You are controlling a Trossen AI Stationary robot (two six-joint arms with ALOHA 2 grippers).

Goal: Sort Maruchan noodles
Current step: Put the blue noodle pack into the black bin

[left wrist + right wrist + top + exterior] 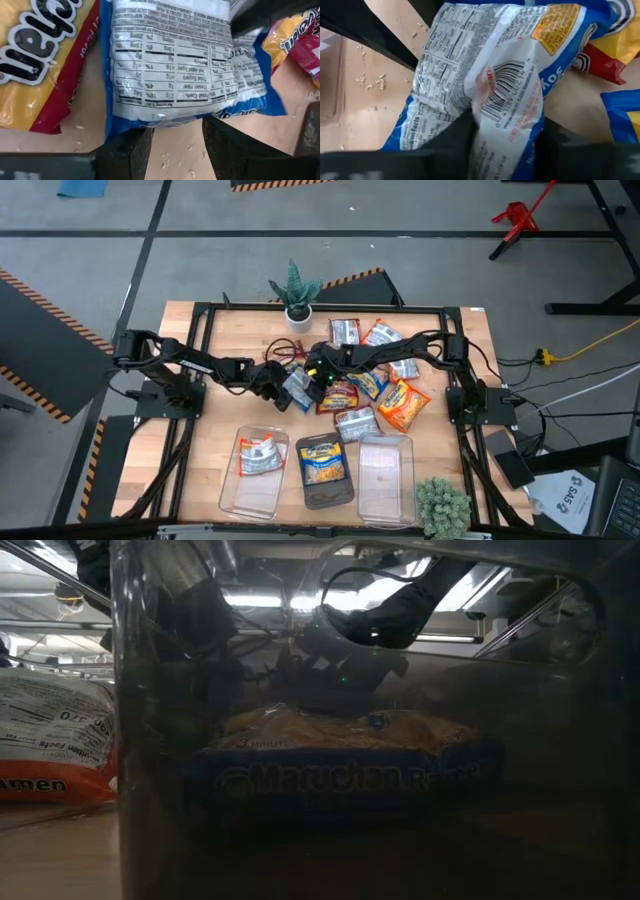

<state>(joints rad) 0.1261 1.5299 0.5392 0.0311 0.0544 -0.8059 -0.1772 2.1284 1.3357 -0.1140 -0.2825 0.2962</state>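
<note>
Blue noodle packet (pixel 485 95) (back side up) between both hands, right hand (pixel 502 135) and left hand (pixel 172 135) each clamped on it.

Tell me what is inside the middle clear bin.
The middle clear bin holds one blue-and-yellow Maruchan packet lying flat. Anything beneath that packet is covered and cannot be seen.

packet pile (pixel 375 375) mid-table, three bins (pixel 323 473) in front, plant (pixel 296 290) behind
</note>
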